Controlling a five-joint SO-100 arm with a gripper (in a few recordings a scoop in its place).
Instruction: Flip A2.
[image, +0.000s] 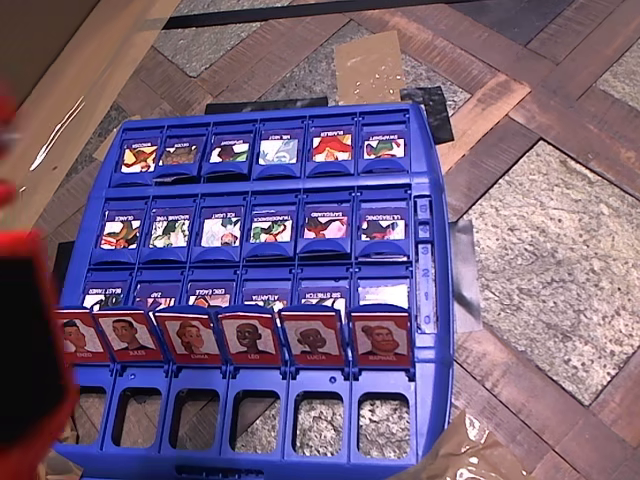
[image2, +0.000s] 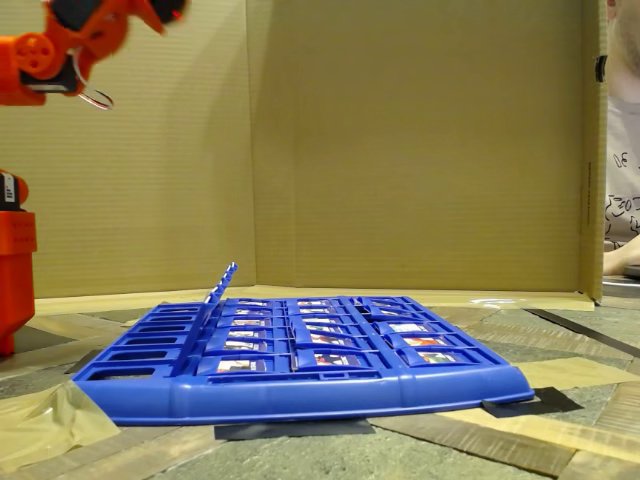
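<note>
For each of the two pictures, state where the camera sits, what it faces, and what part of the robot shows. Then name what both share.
Overhead view: above, looking down on the blue game board with its standing row of red-framed tiles; blurred orange arm at left edge.
Fixed view: low at table height, facing the board's side and a cardboard wall; orange arm raised upper left.
Shared: board, raised tile row, arm.
</note>
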